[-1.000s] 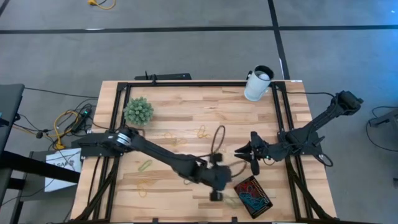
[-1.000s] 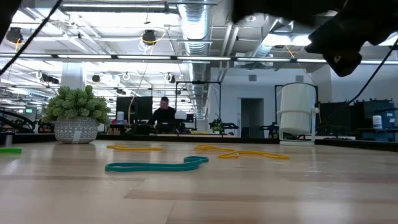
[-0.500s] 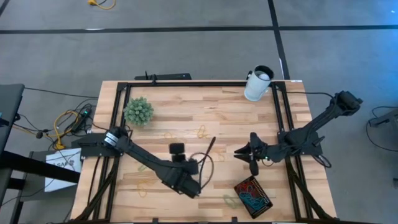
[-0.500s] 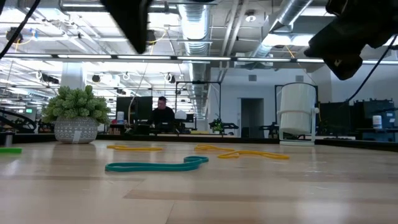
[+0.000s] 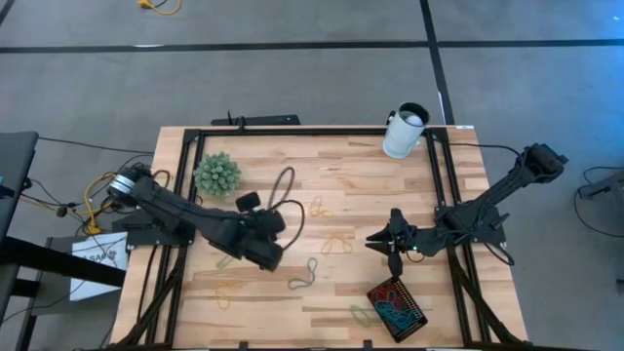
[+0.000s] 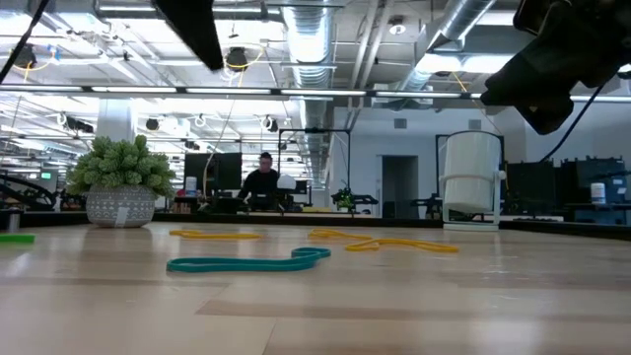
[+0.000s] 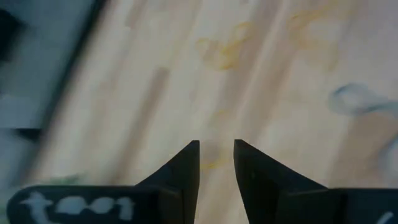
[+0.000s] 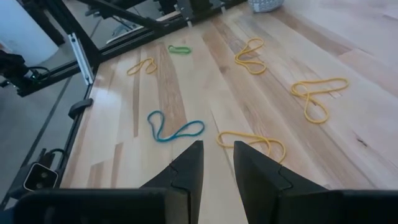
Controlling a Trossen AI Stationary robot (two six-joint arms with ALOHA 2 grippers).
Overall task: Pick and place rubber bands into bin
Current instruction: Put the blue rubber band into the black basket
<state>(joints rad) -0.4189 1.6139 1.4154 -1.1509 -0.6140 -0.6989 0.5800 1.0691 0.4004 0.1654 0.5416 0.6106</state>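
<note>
Left wrist view: left pincer [image 7: 216, 149] slightly apart, empty (right pincer [image 8: 217, 152] likewise)

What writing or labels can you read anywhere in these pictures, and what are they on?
White characters on the left gripper body: blurred, unreadable.
Dark print on a white sheet left of the table: too small to read.
Nothing else legible.

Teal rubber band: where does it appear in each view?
High: teal rubber band, table's front middle.
Low: foreground, left of centre.
Left wrist: too blurred to tell.
Right wrist: on the wood just ahead of the tool.
Shared landmark: potted plant.
</note>
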